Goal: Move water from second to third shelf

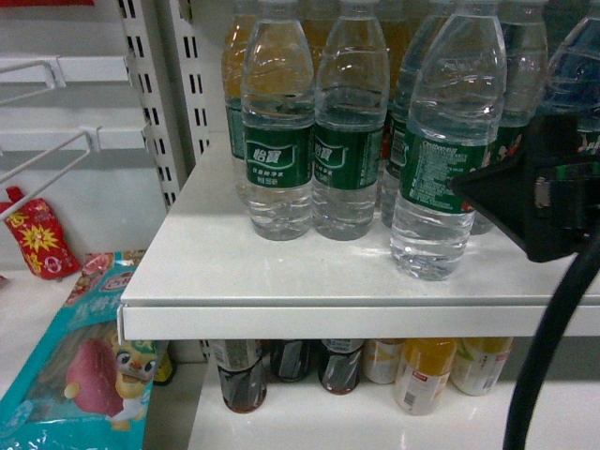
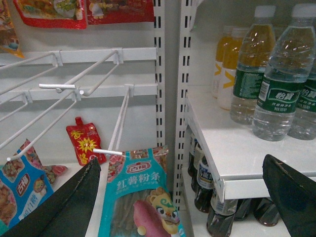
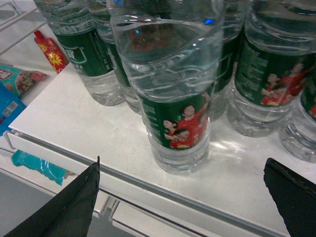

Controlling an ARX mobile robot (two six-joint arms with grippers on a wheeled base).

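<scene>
Clear ribbed water bottle (image 1: 441, 159) w/ green label stands upright near front edge of the white shelf (image 1: 281, 281), slightly fwd of the other water bottles (image 1: 314, 131). Right gripper (image 3: 180, 197) – jaws spread wide, nothing held, bottle centred ahead of the gap, not touching. Left gripper (image 2: 187, 197) also wide open, empty, off to the left facing wire hooks (image 2: 74, 86) and a teal snack bag (image 2: 140, 202). Dark cola bottles (image 1: 281, 366) sit on the shelf below.
</scene>
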